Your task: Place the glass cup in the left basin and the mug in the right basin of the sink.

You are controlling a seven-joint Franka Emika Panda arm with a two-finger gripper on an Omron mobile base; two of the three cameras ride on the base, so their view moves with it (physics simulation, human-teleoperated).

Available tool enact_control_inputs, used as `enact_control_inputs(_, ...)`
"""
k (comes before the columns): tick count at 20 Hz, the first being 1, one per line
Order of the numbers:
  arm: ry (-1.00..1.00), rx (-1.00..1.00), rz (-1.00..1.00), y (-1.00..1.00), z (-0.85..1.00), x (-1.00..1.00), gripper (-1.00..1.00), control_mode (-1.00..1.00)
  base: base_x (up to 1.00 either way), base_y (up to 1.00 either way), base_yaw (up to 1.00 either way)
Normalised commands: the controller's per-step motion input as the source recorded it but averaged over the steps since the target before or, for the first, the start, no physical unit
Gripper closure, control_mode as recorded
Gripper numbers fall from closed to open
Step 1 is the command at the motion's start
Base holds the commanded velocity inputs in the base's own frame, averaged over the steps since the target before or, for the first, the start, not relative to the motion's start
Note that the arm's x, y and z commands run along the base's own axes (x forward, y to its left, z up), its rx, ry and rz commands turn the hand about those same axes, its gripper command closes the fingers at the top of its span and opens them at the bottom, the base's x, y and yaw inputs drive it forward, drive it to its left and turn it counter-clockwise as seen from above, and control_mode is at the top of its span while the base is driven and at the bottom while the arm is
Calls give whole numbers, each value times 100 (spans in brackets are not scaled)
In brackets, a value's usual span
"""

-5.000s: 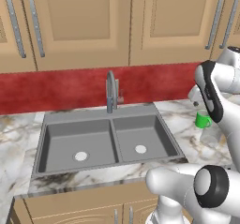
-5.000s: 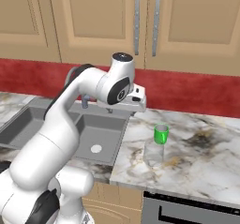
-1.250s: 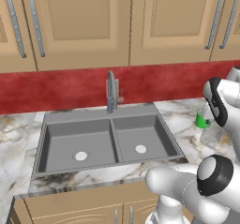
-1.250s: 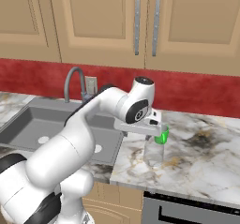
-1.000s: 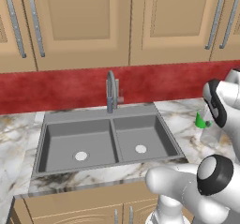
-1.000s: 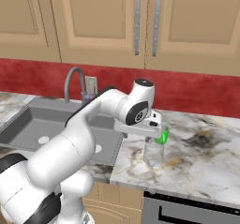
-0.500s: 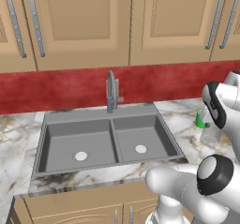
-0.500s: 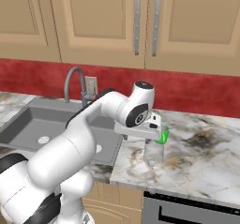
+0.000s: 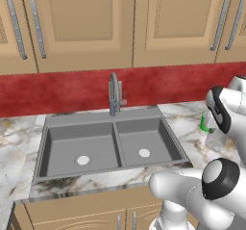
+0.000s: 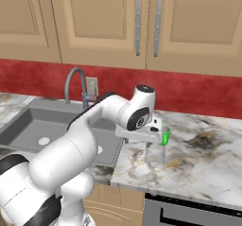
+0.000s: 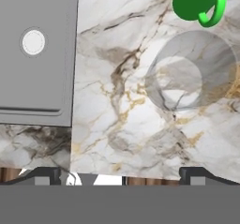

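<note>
Hovering over the marble counter [image 10: 198, 168] to the right of the sink [image 9: 110, 145], the white arm's gripper [image 11: 119, 177] looks straight down with its jaws spread wide and nothing between them. The two dark fingertips [image 11: 40, 176] sit far apart at the bottom of the hand view, well short of the glass cup [image 11: 192, 73], which stands upright on the counter. Just beyond the tumbler in that view, and close beside it, is the mug [image 11: 199, 3], bright green, its little handle turned toward the glass.

From the right base view the glass cup [image 10: 154, 155] stands directly under the robot's hand, with the mug [image 10: 165, 137] partly hidden behind the hand. From the left base view the mug [image 9: 205, 123] shows as a green sliver past the arm's wrist, and the glass cup [image 9: 215, 138] appears, as far as the faint outline allows, just in front of it.

Both sink bowls lie to the left of the cups: the left basin [image 9: 79, 149] and the right basin [image 9: 144, 142], each with a pale round drain, split by a central divider beneath the curved faucet [image 9: 114, 93]. Wooden cabinets [image 9: 125, 22] and a red backsplash [image 9: 62, 92] run behind.
</note>
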Motion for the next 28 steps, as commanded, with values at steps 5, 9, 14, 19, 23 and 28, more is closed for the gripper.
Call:
enact_control_inputs(5, 8, 0, 0, 0, -13, 15, -100, -100, 0, 0, 0)
enact_control_inputs(9, 9, 0, 0, 0, -11, 16, -100, -100, 0, 0, 0)
enact_control_inputs(14, 9, 0, 0, -1, -10, 9, -100, -100, 0, 0, 0)
enact_control_inputs(19, 8, 0, 0, -5, -11, 7, -100, -100, 0, 0, 0)
enact_control_inputs(23, 3, 1, 0, -7, -11, 4, -100, -100, 0, 0, 0)
enact_control_inputs(28, 0, 2, 0, -9, -8, 1, -100, -100, 0, 0, 0)
